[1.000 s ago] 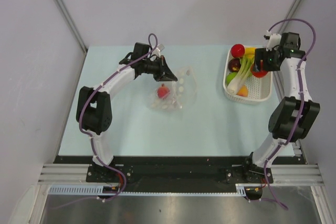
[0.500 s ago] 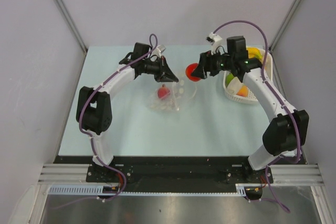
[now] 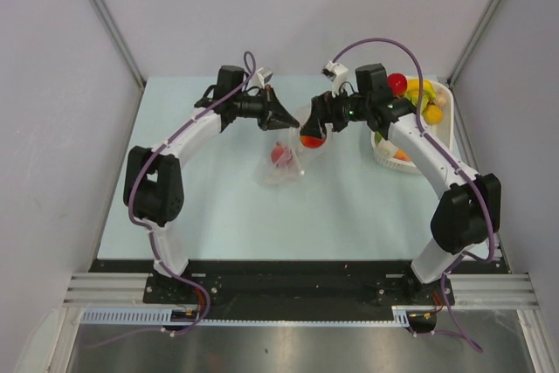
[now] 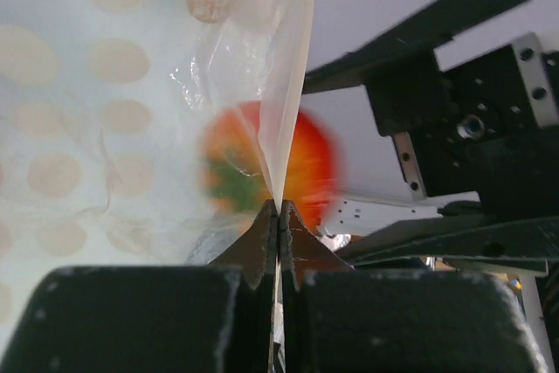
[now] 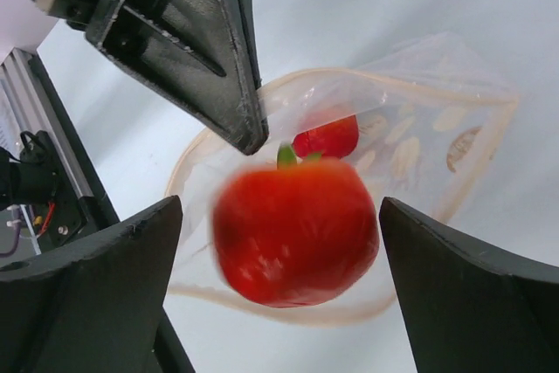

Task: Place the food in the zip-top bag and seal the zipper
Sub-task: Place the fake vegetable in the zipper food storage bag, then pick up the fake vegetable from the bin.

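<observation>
My left gripper (image 3: 293,122) is shut on the upper edge of the clear dotted zip-top bag (image 3: 284,166) and holds its mouth open and lifted. The pinched film shows in the left wrist view (image 4: 279,207). A small red fruit (image 3: 280,155) lies inside the bag (image 5: 327,139). My right gripper (image 3: 313,128) is open just above the bag mouth. A red-orange toy tomato (image 5: 297,229) with a green stem sits blurred between its spread fingers, clear of the left one. The zipper strip (image 5: 349,312) rings the open mouth below it.
The white perforated basket (image 3: 384,153) stands at the back right behind the right arm, with a red fruit (image 3: 397,83), yellow pieces (image 3: 419,89) and an orange one (image 3: 432,113) in it. The two grippers are very close together over the bag.
My right arm swung left from the basket with the tomato to above the bag mouth, and its fingers have opened. My left gripper lifted the bag edge higher, bunching the bag.
</observation>
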You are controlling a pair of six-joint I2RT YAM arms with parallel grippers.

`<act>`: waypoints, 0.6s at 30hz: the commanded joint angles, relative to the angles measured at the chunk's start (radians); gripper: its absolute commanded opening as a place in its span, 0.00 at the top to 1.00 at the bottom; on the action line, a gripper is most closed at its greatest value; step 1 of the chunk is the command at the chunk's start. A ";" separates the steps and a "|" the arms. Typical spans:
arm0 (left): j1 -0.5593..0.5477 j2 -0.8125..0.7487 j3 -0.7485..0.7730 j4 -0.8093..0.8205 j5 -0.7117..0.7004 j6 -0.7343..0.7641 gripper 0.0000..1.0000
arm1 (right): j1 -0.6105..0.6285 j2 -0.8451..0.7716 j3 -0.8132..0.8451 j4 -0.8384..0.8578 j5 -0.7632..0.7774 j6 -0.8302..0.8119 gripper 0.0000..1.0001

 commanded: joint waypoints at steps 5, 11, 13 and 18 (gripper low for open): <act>-0.010 -0.043 0.035 0.121 0.088 -0.095 1.00 | -0.195 0.041 0.144 0.078 -0.060 0.115 0.00; -0.010 -0.015 0.072 0.106 0.082 -0.083 1.00 | -0.373 0.133 0.201 0.214 0.140 0.086 0.00; -0.010 -0.001 0.097 0.077 0.077 -0.057 1.00 | -0.419 0.200 0.249 0.254 0.216 0.069 0.00; -0.007 0.019 0.118 0.031 0.048 0.003 1.00 | -0.460 0.355 0.352 0.308 0.332 0.064 0.00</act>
